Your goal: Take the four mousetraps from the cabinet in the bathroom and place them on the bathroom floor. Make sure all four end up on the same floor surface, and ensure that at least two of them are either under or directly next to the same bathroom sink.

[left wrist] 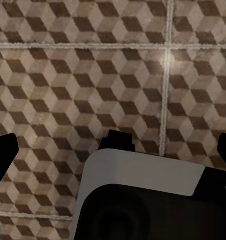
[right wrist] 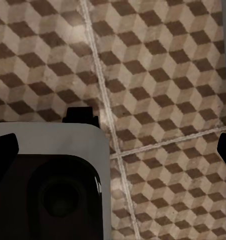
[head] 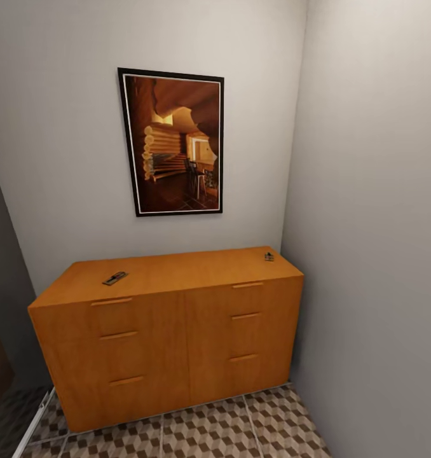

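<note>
Cube-pattern bathroom floor nearest us in head view, below cabinet. Left hand hangs over tiles, black fingertips spread wide, nothing held. Right hand likewise over tiles, fingers wide apart, empty. White-and-black robot base below both.

We face orange-brown cabinet in corner, drawers closed. On its top we see two mousetraps, well apart: one near left front edge, one far right. Framed picture on wall above.
</note>
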Available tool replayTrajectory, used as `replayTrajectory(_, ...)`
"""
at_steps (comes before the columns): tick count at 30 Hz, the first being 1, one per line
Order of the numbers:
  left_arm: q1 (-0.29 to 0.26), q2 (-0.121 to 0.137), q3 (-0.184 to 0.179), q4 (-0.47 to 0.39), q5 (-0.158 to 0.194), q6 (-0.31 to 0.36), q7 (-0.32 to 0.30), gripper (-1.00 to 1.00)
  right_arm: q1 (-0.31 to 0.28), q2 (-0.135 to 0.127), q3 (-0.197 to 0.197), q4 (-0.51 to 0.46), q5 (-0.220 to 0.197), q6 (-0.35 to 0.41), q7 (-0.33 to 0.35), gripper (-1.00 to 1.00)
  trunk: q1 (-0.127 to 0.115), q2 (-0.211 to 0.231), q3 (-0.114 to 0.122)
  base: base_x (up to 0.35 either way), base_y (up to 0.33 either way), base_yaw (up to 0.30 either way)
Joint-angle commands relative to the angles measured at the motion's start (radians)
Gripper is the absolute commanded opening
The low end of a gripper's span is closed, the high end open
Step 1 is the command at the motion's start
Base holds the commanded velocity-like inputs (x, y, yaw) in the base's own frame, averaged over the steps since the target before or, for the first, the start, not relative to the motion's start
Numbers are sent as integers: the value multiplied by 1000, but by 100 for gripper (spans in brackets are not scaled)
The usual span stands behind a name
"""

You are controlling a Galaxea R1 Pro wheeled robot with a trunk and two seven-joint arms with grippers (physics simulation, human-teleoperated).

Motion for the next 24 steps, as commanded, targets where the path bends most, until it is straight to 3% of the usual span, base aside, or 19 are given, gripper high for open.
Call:
replayTrajectory(1, -1, 0, 3, 1, 5, -4, 1, 100, -1, 0, 5, 3, -3, -2, -2, 100, 0, -1, -1, 10, 0, 0)
replayTrajectory(24, -1, -1, 3, -1, 6, -8, 4, 100, -1, -3, 5, 1, -3, -3, -2, 100, 0, -1, -1, 2, 0, 0)
